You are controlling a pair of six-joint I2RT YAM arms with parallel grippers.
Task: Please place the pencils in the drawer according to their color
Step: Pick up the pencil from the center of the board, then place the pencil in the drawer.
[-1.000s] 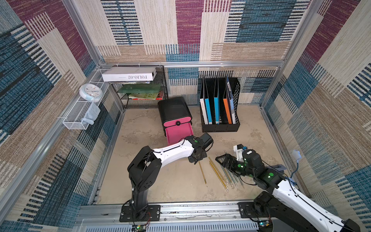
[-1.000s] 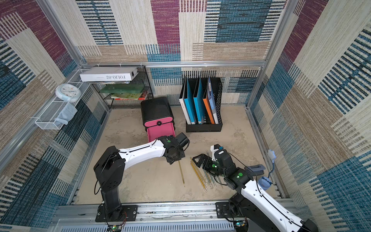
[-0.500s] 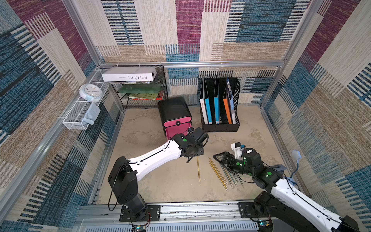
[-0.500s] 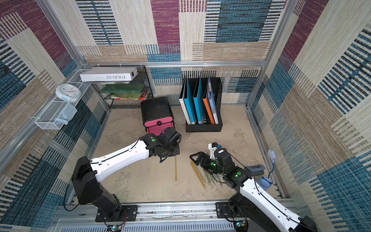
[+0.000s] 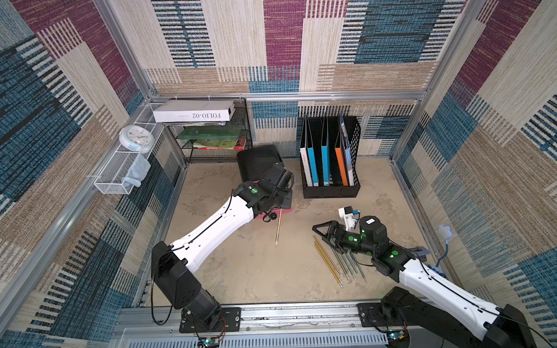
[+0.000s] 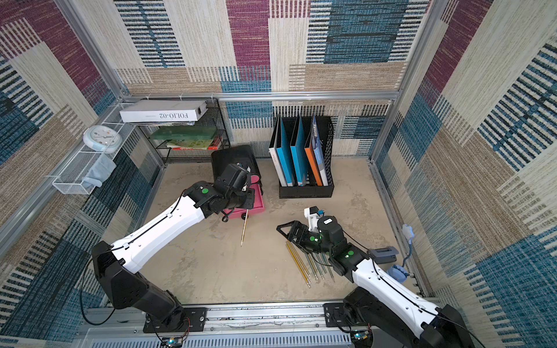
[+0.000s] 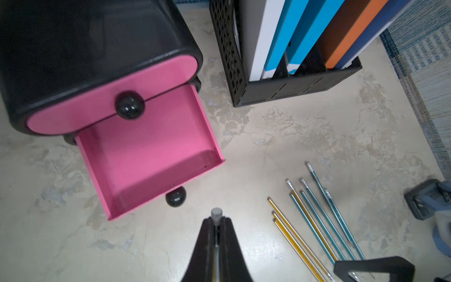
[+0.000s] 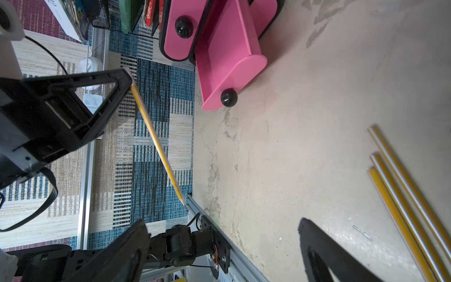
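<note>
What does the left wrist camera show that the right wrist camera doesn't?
Only the left wrist view: the black file holder with its folders, the teal pencils lying loose, and the eraser tip of the held pencil peeking from the shut left gripper.
Only the right wrist view: that pencil's full yellow length, hanging slanted from the gripper's tip, plus the shelf of books.
Both: the open pink drawer, empty where visible, and the loose yellow pencils.
</note>
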